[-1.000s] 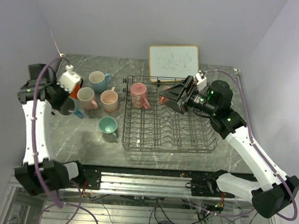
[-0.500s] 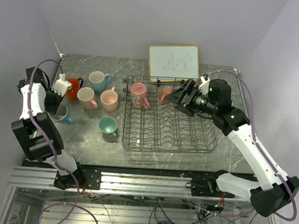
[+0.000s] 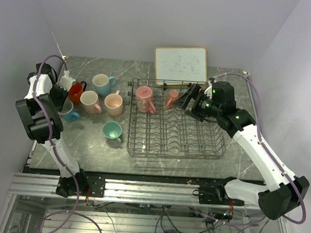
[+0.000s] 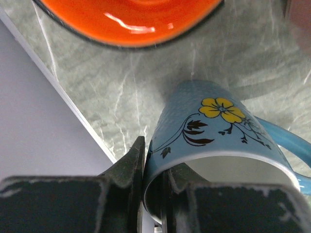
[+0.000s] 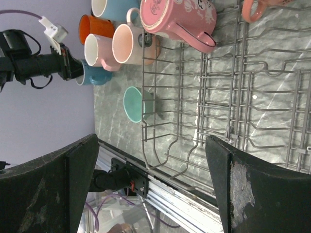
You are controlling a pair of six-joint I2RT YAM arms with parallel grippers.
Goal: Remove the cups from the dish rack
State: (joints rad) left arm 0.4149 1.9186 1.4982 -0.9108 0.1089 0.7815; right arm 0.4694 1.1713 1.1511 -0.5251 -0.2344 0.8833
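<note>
My left gripper is shut on the rim of a blue flowered cup, one finger outside the wall and one inside. The top view shows that cup low by the table's left edge. Beside it stand orange, light blue, pink, peach and teal cups. The dish rack holds a pink mug and a salmon mug at its far end. My right gripper hangs open over the rack's far right part, just right of the salmon mug, empty.
A wood-framed whiteboard leans at the back, behind the rack. The table's left edge runs close to the held cup, with the wall beyond. The orange cup sits just ahead of the left gripper.
The left arm has come down toward the table, keeping the blue cup. The right gripper has drawn back to the right, uncovering the salmon mug, its jaws spreading slightly.
</note>
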